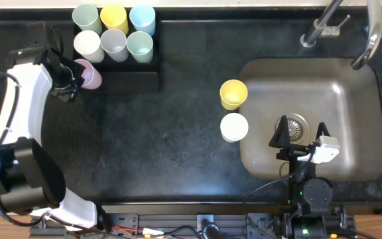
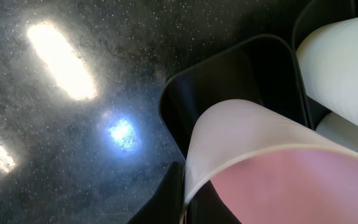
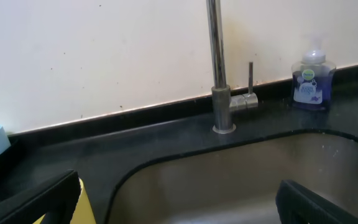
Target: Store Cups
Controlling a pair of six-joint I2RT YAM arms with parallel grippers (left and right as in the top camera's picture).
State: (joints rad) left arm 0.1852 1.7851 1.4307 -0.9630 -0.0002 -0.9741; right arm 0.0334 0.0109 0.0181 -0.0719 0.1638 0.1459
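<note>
Pink, smooth-walled cup (image 1: 90,74) clamped in left tool (image 1: 75,78); right tool (image 1: 302,132) spread apart over steel sink (image 1: 350,93).

Table (image 1: 158,146) open mid-span. Rack (image 1: 138,83) front row free. Yellow cup (image 1: 233,93) and white cup (image 1: 234,127) crowd the sink (image 1: 350,99) rim.

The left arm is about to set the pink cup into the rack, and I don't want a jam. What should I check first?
1. Grip: left gripper shut on pink cup: ok.
2. Front slot of the rack is empty: ok.
3. Pink cup upright: not ok, it is tilted.
4. Gap to the neighbouring white cup: ok, they are apart.
5. Pink cup centred over the slot: cannot tell.
6. Right gripper out of the way, open over the sink: ok.
</note>
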